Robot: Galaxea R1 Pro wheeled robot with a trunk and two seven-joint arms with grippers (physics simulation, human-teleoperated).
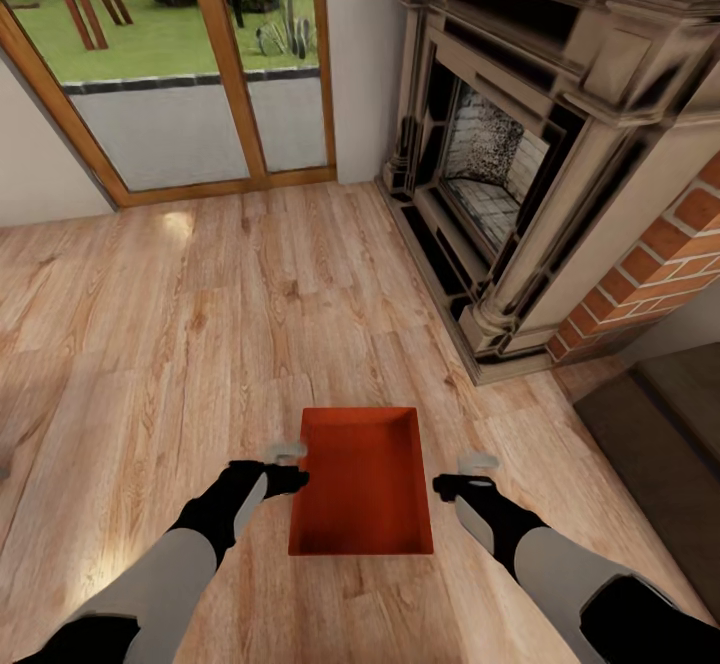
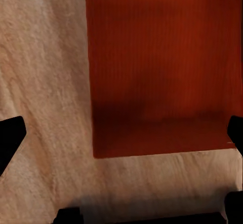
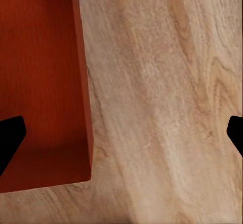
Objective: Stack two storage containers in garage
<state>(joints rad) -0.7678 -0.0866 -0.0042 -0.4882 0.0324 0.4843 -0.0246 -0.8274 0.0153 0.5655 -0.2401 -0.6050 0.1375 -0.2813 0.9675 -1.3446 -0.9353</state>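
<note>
One orange-red storage container [image 1: 365,489] sits open-top on the light wood-plank floor of the living room, straight ahead and close to me. My left gripper [image 1: 290,466] hovers at its left wall, open; in the left wrist view the container [image 2: 162,67] lies below and between the spread fingers of the left gripper [image 2: 121,138]. My right gripper [image 1: 467,475] hangs open just off the bin's right wall. In the right wrist view the container [image 3: 40,82] lies under one finger, and the right gripper [image 3: 121,135] is centred over bare floor beside the wall. Neither gripper holds anything.
A dark ornate fireplace [image 1: 500,174] with a red brick side [image 1: 660,264] stands at the right. Wood-framed glass doors [image 1: 190,94] onto a lawn are at the far left. A dark low surface [image 1: 660,424] lies at the right edge. Plank floor [image 1: 200,324] stretches ahead and left.
</note>
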